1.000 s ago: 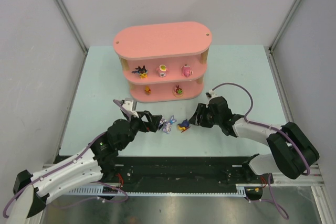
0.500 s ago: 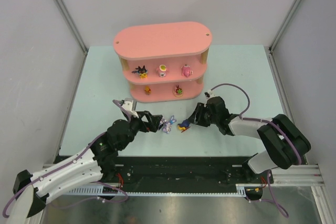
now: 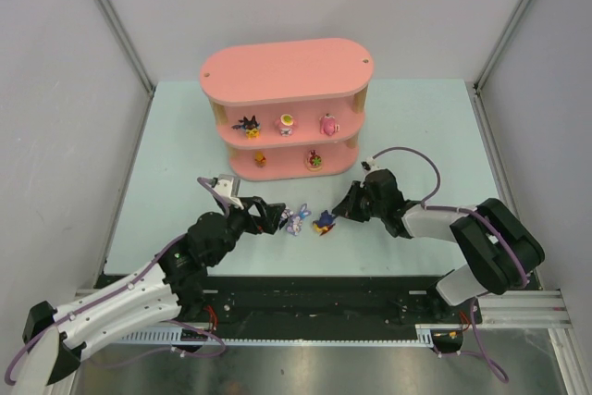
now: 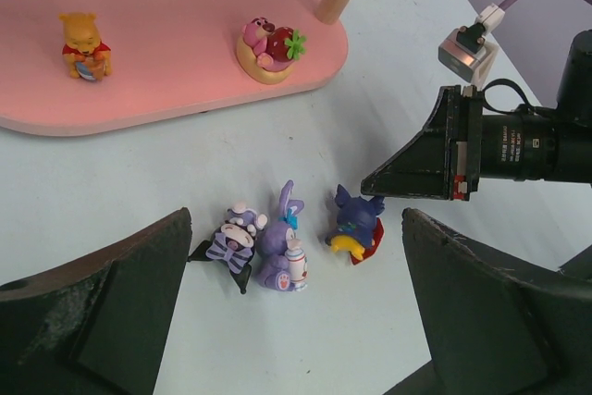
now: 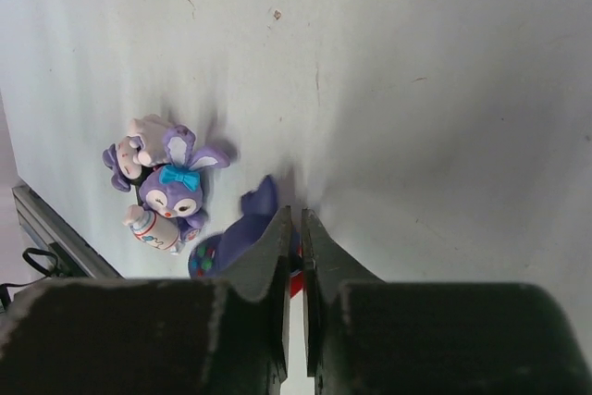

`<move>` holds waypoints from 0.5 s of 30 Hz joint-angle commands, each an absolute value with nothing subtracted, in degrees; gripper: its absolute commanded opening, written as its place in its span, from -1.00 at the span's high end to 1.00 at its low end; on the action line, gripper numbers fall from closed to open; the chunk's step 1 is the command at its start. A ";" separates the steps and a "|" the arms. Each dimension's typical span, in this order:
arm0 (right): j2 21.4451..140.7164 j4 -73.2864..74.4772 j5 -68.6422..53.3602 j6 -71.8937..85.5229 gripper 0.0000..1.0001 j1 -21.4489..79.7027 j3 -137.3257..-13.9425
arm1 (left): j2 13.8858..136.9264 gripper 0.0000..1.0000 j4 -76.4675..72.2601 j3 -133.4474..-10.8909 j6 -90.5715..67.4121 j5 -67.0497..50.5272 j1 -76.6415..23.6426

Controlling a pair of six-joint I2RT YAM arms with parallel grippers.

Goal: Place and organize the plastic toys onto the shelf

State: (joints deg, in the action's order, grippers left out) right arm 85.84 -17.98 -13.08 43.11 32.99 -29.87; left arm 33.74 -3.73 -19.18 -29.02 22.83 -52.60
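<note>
Figurines loose on the tabletop near the middle of its near edge, three in a tight cluster: purple rabbit with a blue bow, small striped purple toy touching its side, blue figurine with a yellow beak and red cape just beside. Five more already on the pink shelf towards the middle of the far edge: three on the middle board, two on the bottom board.

Left gripper spread wide, well above the tabletop, touching nothing. Right gripper pressed almost together, only a sliver between the fingers, tips right at the blue figurine's head. Nothing plainly held, though contact with an ear impossible to rule out.

Probably featherlight, rigid, glossy plastic: easy to lift, quick to skid, tip or squirt out of a pinch. Thin ears and cape poor handles. Better taken across the torso, low and square, with a modest squeeze. Worth approaching the blue figurine from its free side, to avoid knocking the purple rabbit over.
</note>
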 commanded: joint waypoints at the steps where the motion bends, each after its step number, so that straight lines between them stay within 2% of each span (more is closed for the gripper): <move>1: 84.73 -18.64 -12.84 42.63 0.94 32.70 -29.88 | 33.40 -1.00 -5.36 -18.63 -29.35 23.73 -52.91; 3: 83.15 -17.76 -12.48 42.45 1.00 32.70 -29.80 | 33.40 -0.99 -5.54 -18.55 -29.53 23.64 -52.91; 15: 70.58 -10.11 -9.14 38.41 1.00 32.61 -29.88 | 33.75 -1.00 -5.98 -18.63 -29.36 23.64 -52.91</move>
State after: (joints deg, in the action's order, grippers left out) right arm 74.46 -13.61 -11.55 41.06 32.86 -29.87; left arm 33.74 -3.79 -18.72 -29.04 22.85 -52.62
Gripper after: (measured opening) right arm 0.009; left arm 0.996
